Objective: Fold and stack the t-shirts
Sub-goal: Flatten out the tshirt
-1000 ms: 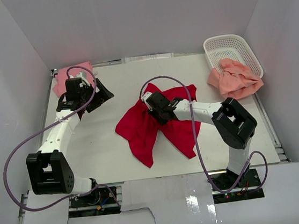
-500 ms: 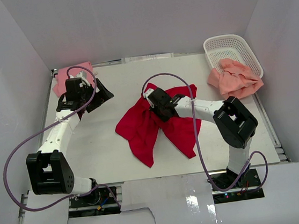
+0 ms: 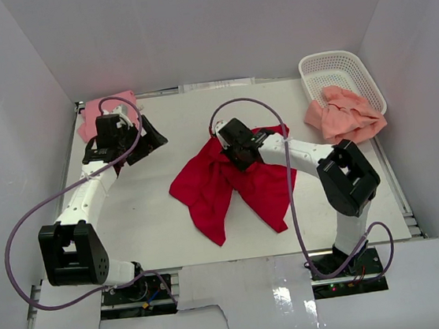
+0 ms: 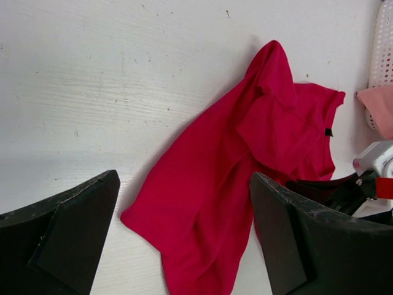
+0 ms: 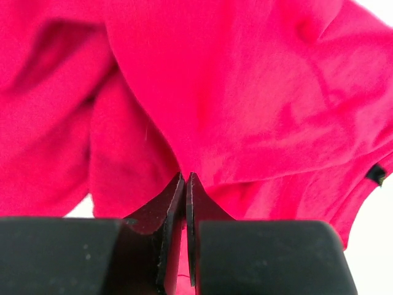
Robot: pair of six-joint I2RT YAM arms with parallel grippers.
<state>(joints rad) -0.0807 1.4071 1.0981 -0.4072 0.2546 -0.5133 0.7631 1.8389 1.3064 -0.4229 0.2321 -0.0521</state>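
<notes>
At the middle of the white surface (image 3: 142,213) lies the bright red soft cloth t-shirt (image 3: 222,188), crumpled and unfolded, with its lobes spread towards my bases and its collar end on the far side. My right gripper (image 5: 185,175) is down on the far part of this red t-shirt. Its jaws are pressed together and a fold of the red cloth is pinched at their tips. In the right wrist view the cloth fills almost the whole field, and a small dark label shows at the right edge.

My left gripper (image 4: 184,178) hangs above the far left of the surface with its jaws spread wide and nothing between them. In the left wrist view the red t-shirt shows between the two black fingers (image 4: 67,233), well apart from them.

The light pink cloth t-shirt (image 3: 92,125) lies folded in the far left corner, just behind my left gripper; I cannot tell whether the two touch.

The salmon-peach cloth t-shirt (image 3: 347,118) is heaped at the far right. It is draped over the near rim of the white plastic lattice basket (image 3: 335,62), partly inside and partly spilling onto the surface
</notes>
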